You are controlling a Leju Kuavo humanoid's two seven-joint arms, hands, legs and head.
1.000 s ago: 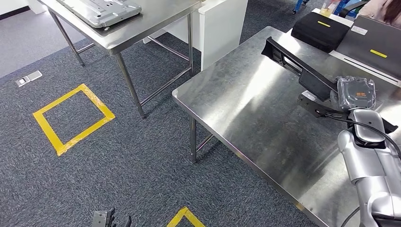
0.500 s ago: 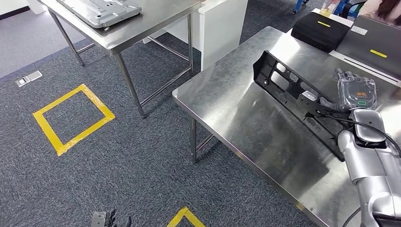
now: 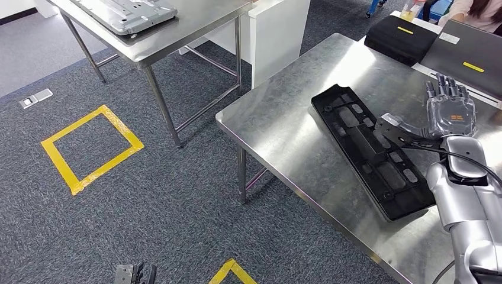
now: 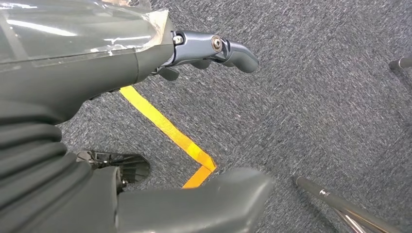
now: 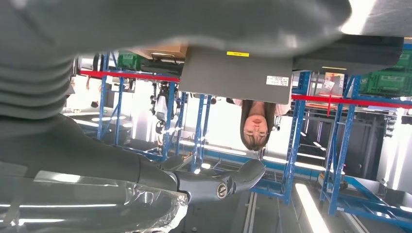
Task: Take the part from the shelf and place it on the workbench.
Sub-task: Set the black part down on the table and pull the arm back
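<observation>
The part (image 3: 372, 157), a long black plastic tray with slotted cut-outs, lies flat on the steel workbench (image 3: 296, 118), running at a slant from the middle of the top down toward the near right edge, its lower end close to that edge. Nothing grips it. Just beside its right side hovers the right hand (image 3: 450, 109), fingers straight and spread, palm empty, above the bench top; a dark thumb piece reaches toward the tray's rim, though contact there cannot be told. In the right wrist view that same hand (image 5: 214, 182) shows a finger stretched out with nothing in it. The silver right arm (image 3: 470, 207) comes up from the lower right corner, a black cable running along it.

Down low, the left hand (image 3: 136, 275) hangs over the grey carpet (image 3: 148, 201); in the left wrist view its fingers (image 4: 218, 51) are loosely bent over the floor and hold nothing, a yellow tape line (image 4: 170, 131) below them.

Further out: a black case (image 3: 399, 35) and a grey laptop lid (image 3: 467, 56) at the far end of the bench, a person (image 3: 479, 9) behind them. Across the aisle stands a second steel table (image 3: 177, 32) bearing a grey metal panel (image 3: 127, 12), and a yellow tape square (image 3: 92, 148) marks the carpet.
</observation>
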